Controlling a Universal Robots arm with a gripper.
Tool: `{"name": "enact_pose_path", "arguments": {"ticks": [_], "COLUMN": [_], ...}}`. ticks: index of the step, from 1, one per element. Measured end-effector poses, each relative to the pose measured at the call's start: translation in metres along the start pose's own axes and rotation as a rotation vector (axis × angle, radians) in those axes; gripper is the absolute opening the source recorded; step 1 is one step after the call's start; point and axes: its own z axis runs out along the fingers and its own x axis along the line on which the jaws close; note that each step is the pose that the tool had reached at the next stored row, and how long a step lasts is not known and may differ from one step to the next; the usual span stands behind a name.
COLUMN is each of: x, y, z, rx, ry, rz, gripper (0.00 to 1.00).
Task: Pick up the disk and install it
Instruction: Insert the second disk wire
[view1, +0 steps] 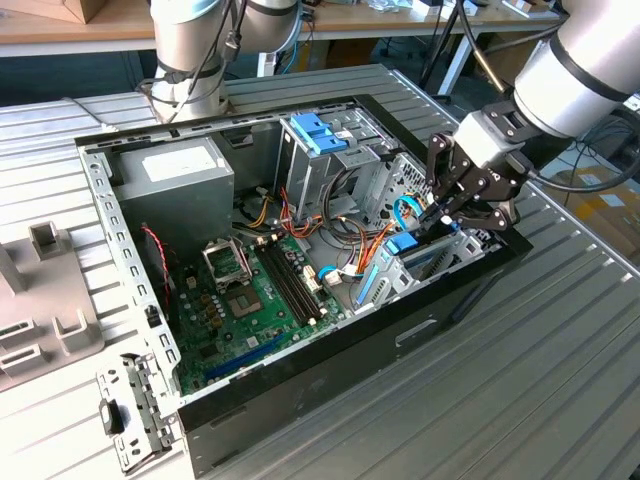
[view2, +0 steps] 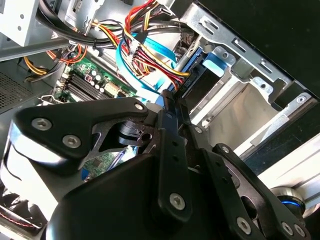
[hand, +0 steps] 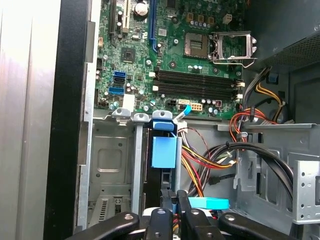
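The gripper (view1: 447, 213), right of centre in the exterior view, clamped the blue-railed disk (hand: 164, 152) on edge in its bay; no writing was legible.

The arm (view1: 590, 70) enters from the upper right of the exterior view, its pale grey wrist sloping down toward the frame's centre right. The black gripper (view1: 447, 208) points downward and leftward there, its linkages spread wide above while the fingertips converge. In the first wrist view, the 2 fingers (hand: 162, 197) stand nearly together at the bottom centre, a thin gap between them.
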Motion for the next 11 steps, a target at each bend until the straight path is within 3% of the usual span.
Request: {"name": "enact_pose_path", "arguments": {"ticks": [11], "x": [0.0020], "y": [0.0001], "z": [-0.0001], "rx": [0.0000], "ry": [-0.0001], "rz": [0.000], "gripper": [0.16]}}
